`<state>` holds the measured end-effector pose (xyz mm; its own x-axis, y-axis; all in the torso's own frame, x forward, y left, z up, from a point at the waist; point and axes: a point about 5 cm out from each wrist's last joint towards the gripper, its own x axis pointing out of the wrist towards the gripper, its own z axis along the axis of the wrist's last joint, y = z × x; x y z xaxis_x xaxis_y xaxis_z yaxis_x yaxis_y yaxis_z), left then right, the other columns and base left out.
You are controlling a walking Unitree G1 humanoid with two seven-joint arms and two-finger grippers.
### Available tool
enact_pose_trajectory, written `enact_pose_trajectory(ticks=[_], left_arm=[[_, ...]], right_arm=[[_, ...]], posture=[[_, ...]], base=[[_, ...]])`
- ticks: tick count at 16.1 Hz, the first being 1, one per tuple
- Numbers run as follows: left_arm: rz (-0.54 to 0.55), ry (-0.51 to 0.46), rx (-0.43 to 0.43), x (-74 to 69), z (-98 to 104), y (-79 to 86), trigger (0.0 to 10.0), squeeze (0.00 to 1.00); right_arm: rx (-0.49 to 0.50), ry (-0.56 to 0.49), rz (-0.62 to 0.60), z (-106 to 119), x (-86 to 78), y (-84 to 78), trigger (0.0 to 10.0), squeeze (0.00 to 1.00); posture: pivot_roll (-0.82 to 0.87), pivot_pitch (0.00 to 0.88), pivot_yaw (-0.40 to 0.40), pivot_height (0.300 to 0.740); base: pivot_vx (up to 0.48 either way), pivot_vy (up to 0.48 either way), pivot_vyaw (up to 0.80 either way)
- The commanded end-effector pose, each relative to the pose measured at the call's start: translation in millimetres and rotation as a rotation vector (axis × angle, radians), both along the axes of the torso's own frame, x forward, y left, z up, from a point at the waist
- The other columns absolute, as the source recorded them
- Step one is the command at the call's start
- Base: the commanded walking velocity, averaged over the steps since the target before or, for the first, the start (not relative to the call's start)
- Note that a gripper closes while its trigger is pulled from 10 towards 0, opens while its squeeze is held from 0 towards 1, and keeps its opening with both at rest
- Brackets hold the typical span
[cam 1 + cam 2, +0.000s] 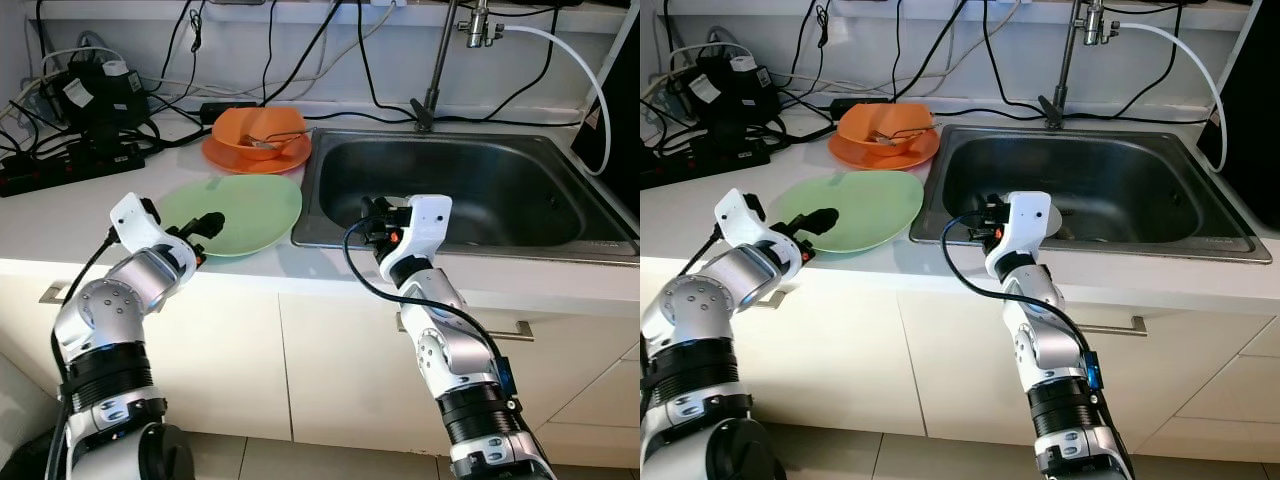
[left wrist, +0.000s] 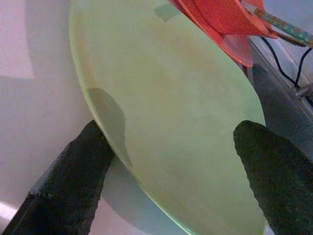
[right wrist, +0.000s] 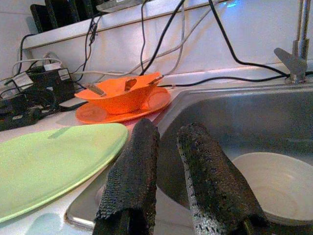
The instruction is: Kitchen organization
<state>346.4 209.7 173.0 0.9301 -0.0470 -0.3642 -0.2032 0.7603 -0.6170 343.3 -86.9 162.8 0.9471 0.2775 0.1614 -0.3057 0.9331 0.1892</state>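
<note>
A large pale green plate [image 1: 240, 208] lies flat on the white counter, just left of the steel sink [image 1: 500, 180]. My left gripper [image 2: 171, 161] is open at the plate's near left rim, one finger [image 2: 73, 176] outside the edge and the other [image 2: 274, 171] over the plate. Behind it an orange bowl [image 1: 258, 128] with a utensil in it sits on an orange plate [image 1: 250, 157]. My right gripper [image 3: 168, 171] hovers over the sink's front left corner, shut and holding nothing. A white bowl [image 3: 274, 188] rests in the sink basin.
Power strips, adapters and a tangle of black cables [image 1: 85, 120] crowd the back left of the counter. The faucet [image 1: 432, 70] and a white hose [image 1: 585, 75] rise behind the sink. Cabinet fronts with a handle [image 1: 515, 328] lie below the counter edge.
</note>
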Motion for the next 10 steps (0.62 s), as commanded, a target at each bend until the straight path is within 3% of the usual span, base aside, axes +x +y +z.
enact_pose_trajectory(ticks=[1, 4, 5, 6, 10], left_arm=[[0.000, 0.053, 0.004, -0.6, -10.3, -4.4, 0.0, 0.00], [0.002, 0.046, -0.005, -0.9, -10.9, -8.6, 0.0, 0.00], [0.002, 0.046, -0.005, -0.8, -11.0, -8.9, 2.9, 0.00], [0.006, 0.048, -0.007, -0.7, -11.4, -9.0, 10.0, 0.00], [0.030, 0.068, -0.010, -2.8, -19.6, -7.7, 10.0, 0.00]], right_arm=[[-0.010, -0.006, -0.005, 1.7, -0.8, -1.7, 10.0, 0.00], [-0.012, -0.004, -0.007, 1.8, -1.0, -2.5, 10.0, 0.00], [-0.012, -0.004, -0.007, 1.9, -0.9, -2.6, 10.0, 0.00], [-0.013, -0.003, -0.008, 1.9, -0.9, -2.8, 10.0, 0.00], [-0.012, 0.001, -0.006, 1.1, -1.0, -2.1, 10.0, 0.00]], posture=[[0.00, 0.000, 0.044, 0.740], [0.00, 0.000, 0.039, 0.740], [0.00, 0.000, 0.039, 0.740], [0.00, 0.000, 0.038, 0.740], [0.01, 0.000, 0.036, 0.740]], base=[[0.000, 0.000, 0.00], [0.000, 0.000, 0.00], [0.000, 0.000, 0.00], [0.000, 0.000, 0.00], [0.000, 0.000, 0.00]])
